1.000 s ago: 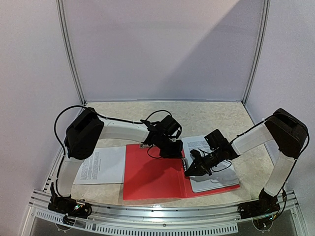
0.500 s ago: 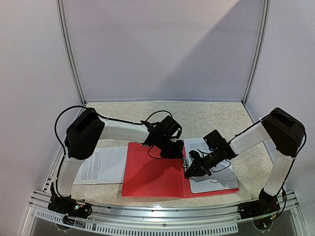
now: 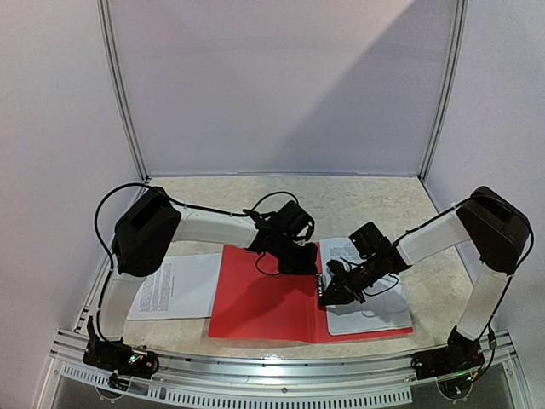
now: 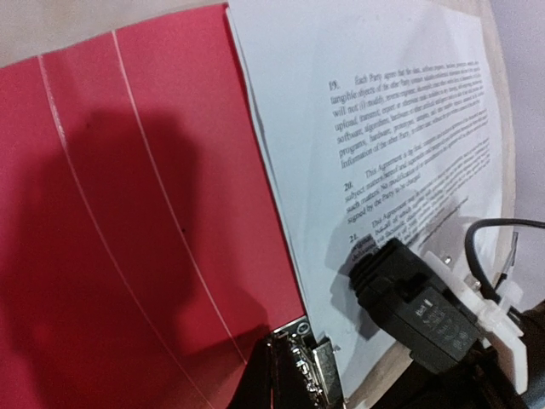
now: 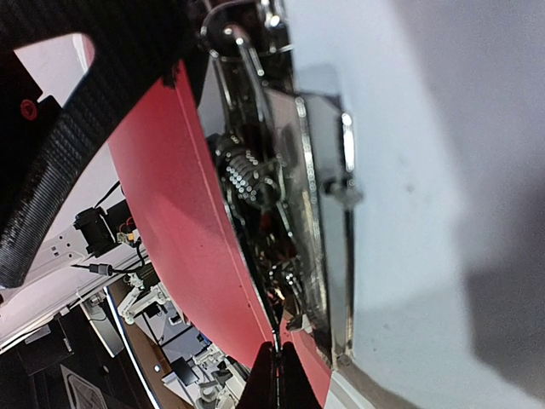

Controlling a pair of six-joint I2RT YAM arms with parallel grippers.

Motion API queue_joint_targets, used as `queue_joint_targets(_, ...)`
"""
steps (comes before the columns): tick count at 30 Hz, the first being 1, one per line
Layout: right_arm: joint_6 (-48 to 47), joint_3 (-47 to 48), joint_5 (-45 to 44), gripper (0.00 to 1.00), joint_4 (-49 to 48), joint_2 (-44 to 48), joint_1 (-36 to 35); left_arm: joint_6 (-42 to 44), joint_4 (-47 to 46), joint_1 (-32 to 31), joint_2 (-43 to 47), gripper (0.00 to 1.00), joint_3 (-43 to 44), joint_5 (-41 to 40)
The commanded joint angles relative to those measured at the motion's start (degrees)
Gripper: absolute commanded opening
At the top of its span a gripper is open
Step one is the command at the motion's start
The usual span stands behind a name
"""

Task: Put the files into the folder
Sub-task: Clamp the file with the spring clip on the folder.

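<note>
left gripper (image 3: 305, 266): jaws closed, gripping nothing, tips at folder (image 3: 264, 298) spine beside metal clip (image 4: 317, 368) | right gripper (image 3: 324, 299): pinched together, tips against that clip | files: filed sheet (image 3: 375, 311) lay inside folder just right of both fingertips; loose sheet (image 3: 174, 288) lay well left of them on table (image 3: 358, 204)

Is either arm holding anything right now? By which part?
Nothing visibly gripped: left gripper and right gripper are shut, tips at the metal clip of the folder.
</note>
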State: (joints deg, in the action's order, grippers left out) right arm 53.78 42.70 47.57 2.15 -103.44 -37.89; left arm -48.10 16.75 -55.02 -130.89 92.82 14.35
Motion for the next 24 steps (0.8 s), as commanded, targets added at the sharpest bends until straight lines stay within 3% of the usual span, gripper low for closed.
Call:
queue_joint_targets(1,0.75,-0.29,-6.06,0.0,3.32,-0.17,-0.36,0.27,4.41,-1.52,-3.47,0.0,-2.98,-1.0)
queue_joint_targets(24,1.32,4.26,-5.94,0.14,6.02,3.59,-0.34,0.45,4.14,-1.58,-2.37,0.0,-3.27,-1.51)
